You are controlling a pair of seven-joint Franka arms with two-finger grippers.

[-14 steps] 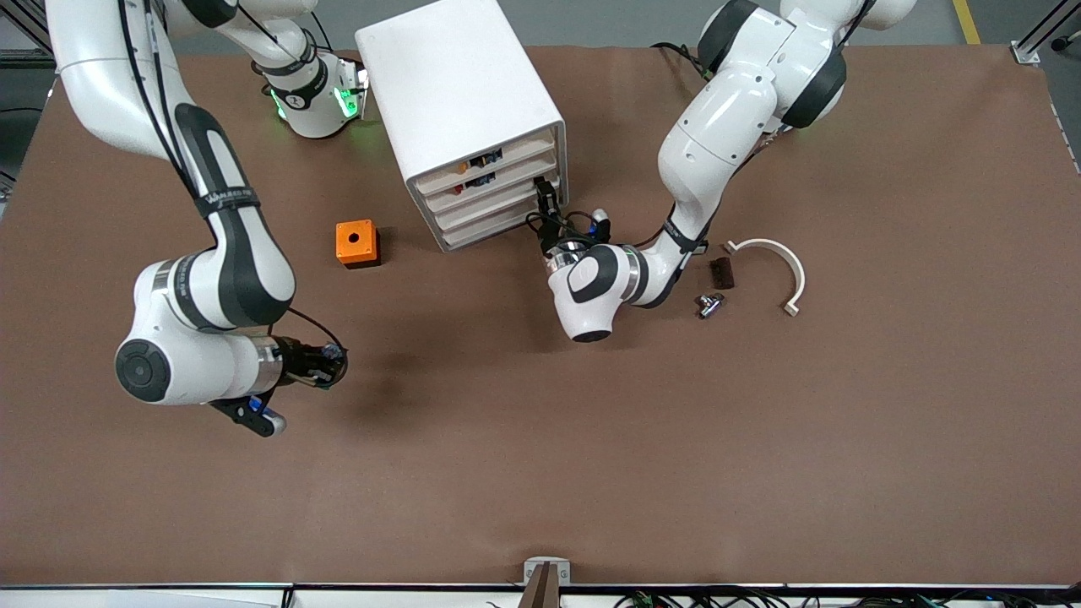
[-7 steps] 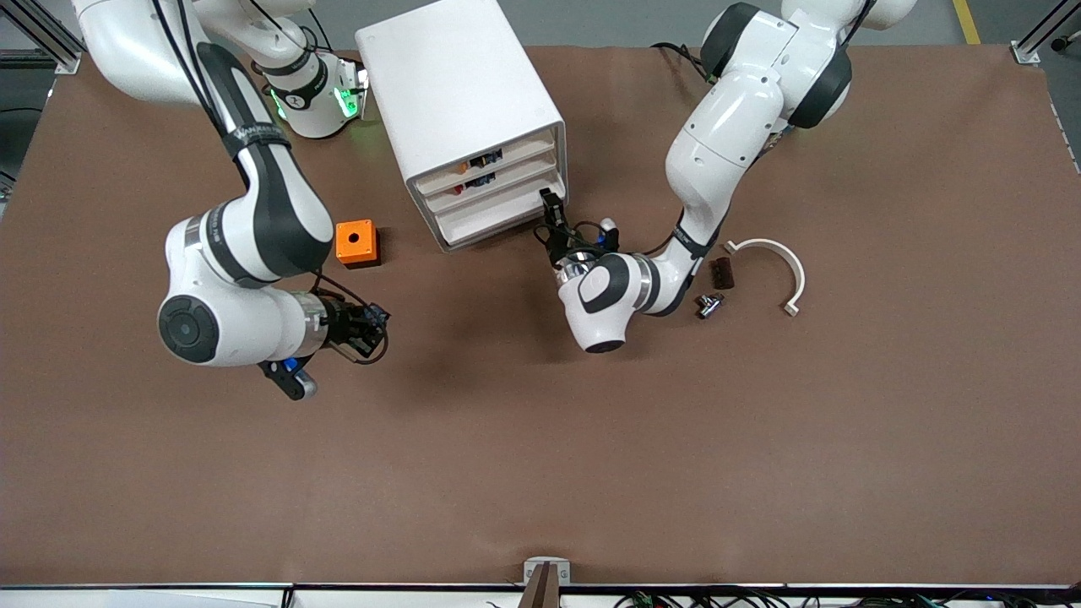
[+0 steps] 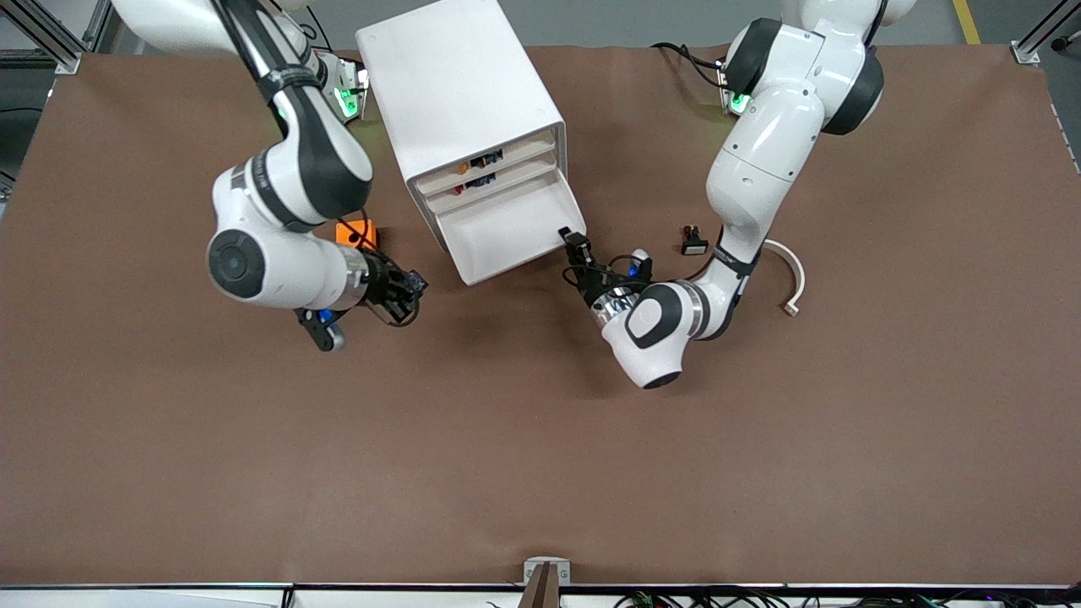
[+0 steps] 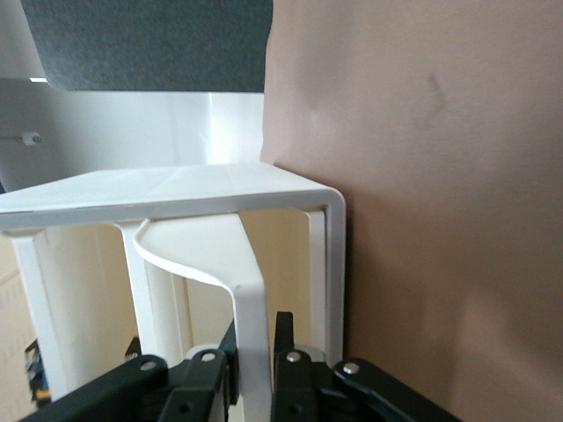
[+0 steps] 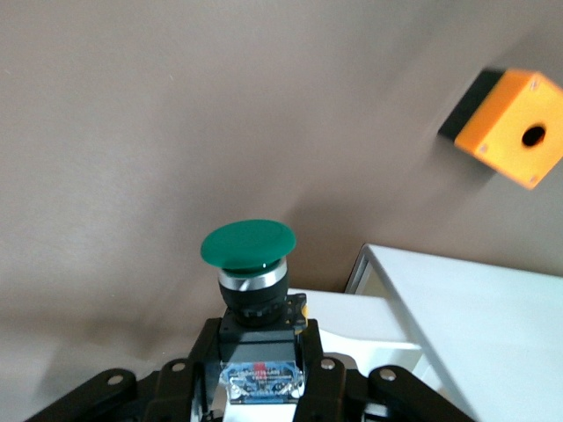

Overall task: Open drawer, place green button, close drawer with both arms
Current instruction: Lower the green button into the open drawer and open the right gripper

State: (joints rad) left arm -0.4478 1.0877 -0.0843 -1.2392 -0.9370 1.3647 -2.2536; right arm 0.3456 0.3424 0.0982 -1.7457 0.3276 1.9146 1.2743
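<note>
Green-capped and held up in the air, the button sits clamped by its black-and-blue body between the fingers of the right gripper, which hangs over bare table at the right arm's end, close by the orange box with the hole and short of the drawer unit. In the right wrist view the button's long axis runs straight out along the fingers, cap foremost, so it points away from the wrist toward the table and the corner of the white drawer showing below it. Next along, the lowest drawer of the white unit is drawn out toward the front camera and its tray looks empty, while the two above it are in and show small parts through their fronts. At that drawer's corner the left gripper is closed on the thin white handle, as the left wrist view shows with a finger on each side of it. By my reading the opening is done or nearly so and the button is picked up; what remains is carrying it over the tray, letting it go inside, and pushing the drawer home. Toward the left arm's end lie a small black part and a white curved piece, untouched
</note>
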